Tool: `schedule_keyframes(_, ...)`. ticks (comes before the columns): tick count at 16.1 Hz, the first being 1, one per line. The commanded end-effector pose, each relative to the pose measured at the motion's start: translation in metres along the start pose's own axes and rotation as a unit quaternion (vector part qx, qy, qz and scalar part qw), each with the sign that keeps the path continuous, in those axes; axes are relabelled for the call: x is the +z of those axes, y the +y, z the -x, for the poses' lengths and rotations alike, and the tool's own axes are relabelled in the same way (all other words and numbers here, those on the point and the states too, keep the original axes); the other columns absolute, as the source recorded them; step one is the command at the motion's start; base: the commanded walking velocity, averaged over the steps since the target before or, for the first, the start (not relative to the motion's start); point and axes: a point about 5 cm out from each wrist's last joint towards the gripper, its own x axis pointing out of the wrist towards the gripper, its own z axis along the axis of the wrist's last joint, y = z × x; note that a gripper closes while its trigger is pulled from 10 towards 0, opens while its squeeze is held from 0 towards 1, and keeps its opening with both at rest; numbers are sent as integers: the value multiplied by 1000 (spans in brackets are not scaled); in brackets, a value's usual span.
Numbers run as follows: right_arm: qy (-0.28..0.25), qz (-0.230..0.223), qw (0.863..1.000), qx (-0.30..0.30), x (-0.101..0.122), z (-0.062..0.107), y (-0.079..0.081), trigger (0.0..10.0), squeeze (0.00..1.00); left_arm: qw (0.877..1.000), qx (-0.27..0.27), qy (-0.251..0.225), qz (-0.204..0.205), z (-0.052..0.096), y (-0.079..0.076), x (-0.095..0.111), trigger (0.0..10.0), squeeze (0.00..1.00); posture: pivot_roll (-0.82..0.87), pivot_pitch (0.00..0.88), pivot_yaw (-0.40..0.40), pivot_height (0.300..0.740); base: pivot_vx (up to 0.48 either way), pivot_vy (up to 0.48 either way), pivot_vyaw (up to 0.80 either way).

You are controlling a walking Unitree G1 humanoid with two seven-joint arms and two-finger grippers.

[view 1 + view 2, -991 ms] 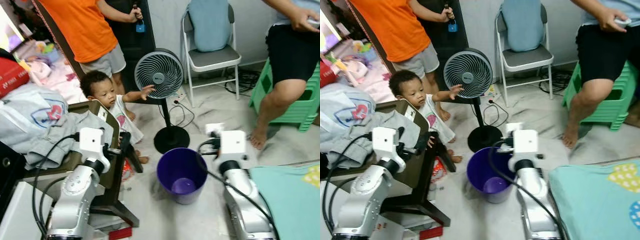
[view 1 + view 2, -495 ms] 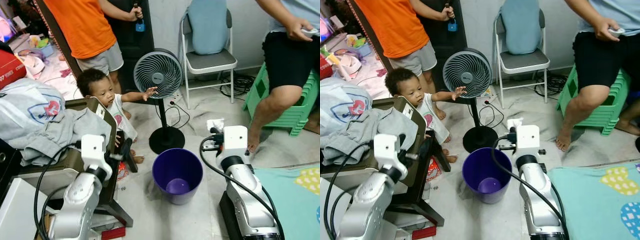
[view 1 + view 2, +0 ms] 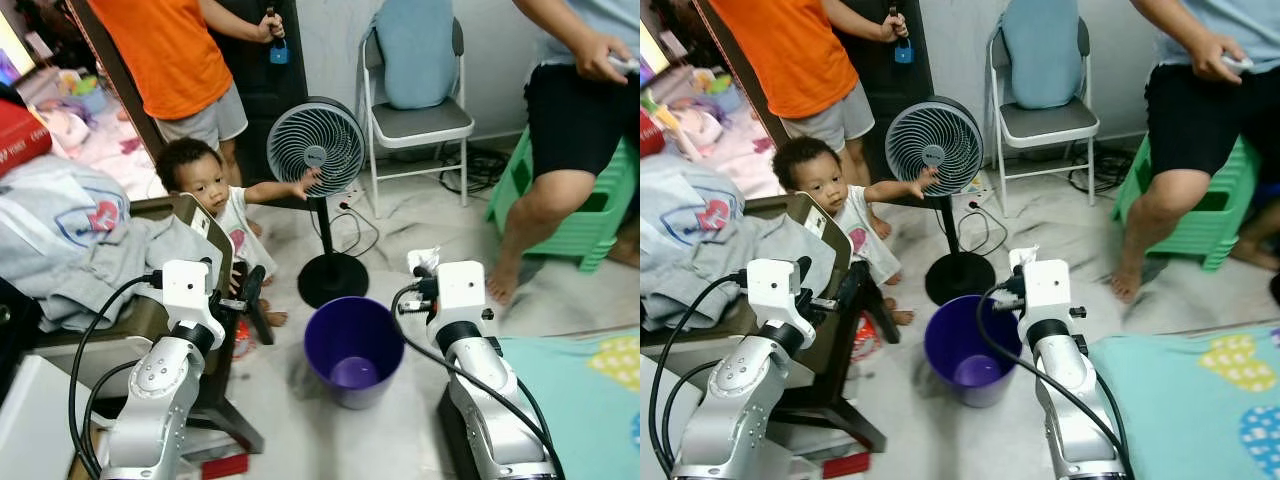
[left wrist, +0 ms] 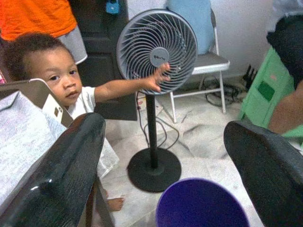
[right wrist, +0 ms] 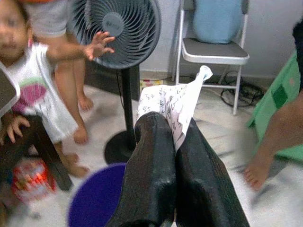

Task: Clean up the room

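A purple bucket point(image 3: 355, 345) stands on the floor between my two arms, with nothing visible inside it. My right gripper point(image 5: 173, 128) is shut on a crumpled white paper with print point(image 5: 176, 100). It hovers just beyond the bucket's right rim, and the paper point(image 3: 424, 259) sticks up past the fingertips. My left gripper point(image 3: 254, 297) is open with its fingers point(image 4: 61, 165) wide apart and nothing between them. It is held level to the left of the bucket, beside a dark chair.
A pedestal fan point(image 3: 318, 145) stands right behind the bucket, and a small child point(image 3: 208, 190) touches its grille. A person in orange point(image 3: 175, 60) stands behind. Also around are a folding chair point(image 3: 420, 115), a seated person's leg point(image 3: 545, 205) by a green stool point(image 3: 590, 220), a clothes pile point(image 3: 90, 240) at left and a teal mat point(image 3: 590, 400) at right.
The camera has shifted a little. My right gripper has stayed near the bucket's rim with the paper held. The child's hand is still at the fan grille.
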Motion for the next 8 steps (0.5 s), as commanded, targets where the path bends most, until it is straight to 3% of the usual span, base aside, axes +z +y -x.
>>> schedule_keyframes(1,4,13,1000,19,2,-4,6,10000,0,1000,23,1,-4,3,7,-2,10000,0,-218,0,63,740,0,0,0)
schedule_keyframes(4,2,33,998,49,8,-13,4,10000,0,998,59,-1,16,13,7,-10,10000,0,-213,0,10,740,0,0,0)
schedule_keyframes(8,-28,16,999,1,18,-15,-7,10000,0,998,53,1,24,13,4,-11,10000,0,-224,0,39,740,0,0,0)
